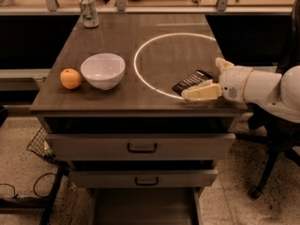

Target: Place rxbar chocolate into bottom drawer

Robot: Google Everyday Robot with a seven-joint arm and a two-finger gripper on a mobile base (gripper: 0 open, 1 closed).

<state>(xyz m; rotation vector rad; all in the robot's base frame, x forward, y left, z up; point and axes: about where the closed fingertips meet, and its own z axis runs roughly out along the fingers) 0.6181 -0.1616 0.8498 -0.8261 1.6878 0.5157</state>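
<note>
The rxbar chocolate (pixel 191 81), a flat black wrapper with white print, lies on the cabinet top (pixel 117 36) near its front right edge, on the white ring. My gripper (pixel 206 78) reaches in from the right, open, with one finger (pixel 201 92) in front of the bar and the other (pixel 221 63) behind its right end. The bottom drawer (pixel 145 207) is pulled out below the two handled drawers; it shows as a plain grey tray with nothing in it.
A white bowl (pixel 103 70) and an orange (pixel 71 78) sit at the front left of the top. A can (pixel 88 10) stands at the back left. An office chair base (pixel 269 172) is at the right, a wire basket (pixel 40 144) at the left.
</note>
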